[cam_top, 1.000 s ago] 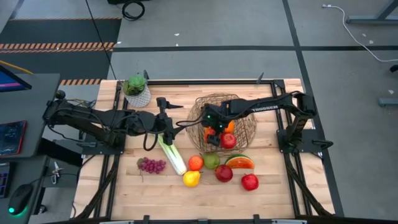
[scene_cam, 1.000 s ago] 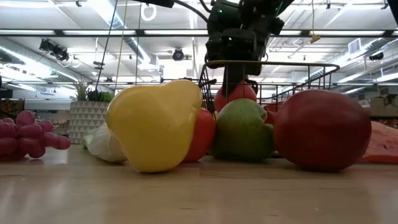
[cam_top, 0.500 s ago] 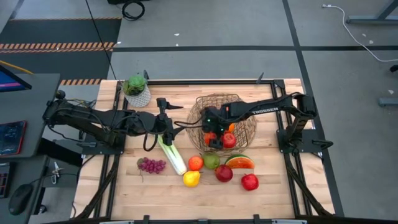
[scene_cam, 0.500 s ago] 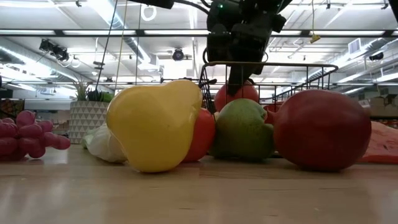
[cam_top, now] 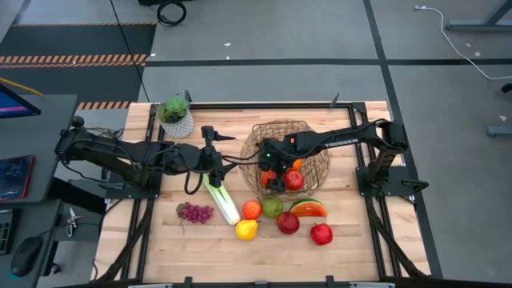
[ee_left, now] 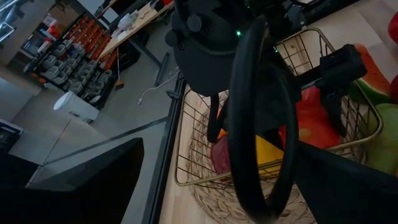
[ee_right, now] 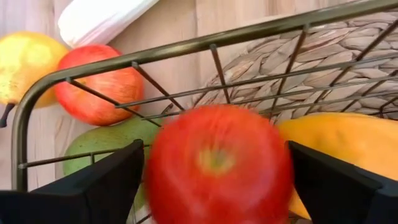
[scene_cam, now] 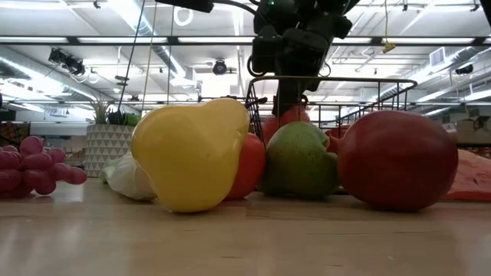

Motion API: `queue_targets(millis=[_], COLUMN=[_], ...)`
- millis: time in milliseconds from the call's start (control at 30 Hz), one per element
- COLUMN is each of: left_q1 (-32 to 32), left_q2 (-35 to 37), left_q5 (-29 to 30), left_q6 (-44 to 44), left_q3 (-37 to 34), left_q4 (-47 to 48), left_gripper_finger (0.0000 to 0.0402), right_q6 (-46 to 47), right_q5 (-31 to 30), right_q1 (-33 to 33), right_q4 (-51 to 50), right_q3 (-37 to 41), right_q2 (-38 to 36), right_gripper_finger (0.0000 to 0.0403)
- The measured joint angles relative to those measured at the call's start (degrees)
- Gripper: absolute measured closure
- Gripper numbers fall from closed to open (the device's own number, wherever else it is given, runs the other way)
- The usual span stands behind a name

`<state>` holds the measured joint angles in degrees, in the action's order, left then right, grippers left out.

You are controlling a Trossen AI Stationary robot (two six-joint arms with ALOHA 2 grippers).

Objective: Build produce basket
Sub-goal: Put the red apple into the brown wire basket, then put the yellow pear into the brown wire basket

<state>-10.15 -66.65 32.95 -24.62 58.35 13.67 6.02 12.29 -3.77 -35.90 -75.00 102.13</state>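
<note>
High view shows the desk [cam_top: 160, 248], then the basket [cam_top: 320, 164] directly under the right tool [cam_top: 274, 178], whose fingers stand spread with a red apple [ee_right: 217, 165] loose between them, inside the basket beside a yellow piece [ee_right: 348, 146]. The left tool [cam_top: 214, 164], also spread, hangs over the leek [cam_top: 222, 200], well to the side of the right tool. More produce lies on the desk just outside the basket rim. The risk, as I judge it: lifting away could catch a finger on the wire rim and drag the basket, or nudge the apple so it rolls.
</note>
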Motion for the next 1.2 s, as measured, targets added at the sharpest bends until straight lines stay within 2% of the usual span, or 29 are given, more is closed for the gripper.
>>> queue_targets(millis=[300, 500, 700, 967, 1200], left_q1=[0.02, 0.02, 0.02, 0.02, 0.02], left_q2=[-0.02, -0.04, -0.04, -0.07, -0.07], left_q5=[0.02, 0.09, 0.03, 0.05, 0.02], left_q6=[0.01, 0.00, 1.99, 4.12, 12.35], left_q3=[0.00, 0.04, 0.04, 0.04, 0.04], left_q4=[0.39, 0.35, 1.58, 1.27, 1.67], left_gripper_finger=[0.0005, 0.0005, 0.0005, 0.0005, 0.0005], right_q6=[-0.26, -1.16, -3.72, -0.15, 1.70], right_q5=[0.48, -0.49, -3.70, -6.14, -6.45], right_q1=[-0.52, -2.25, -1.78, 0.02, 3.33], right_q4=[-1.23, -10.19, -9.67, -2.23, -2.08], right_q3=[-0.02, -2.58, -1.52, 8.45, 13.82], right_q2=[-0.15, -3.68, -14.15, -29.21, -40.60], right_gripper_finger=[0.0006, 0.0004, 0.0005, 0.0005, 0.0005])
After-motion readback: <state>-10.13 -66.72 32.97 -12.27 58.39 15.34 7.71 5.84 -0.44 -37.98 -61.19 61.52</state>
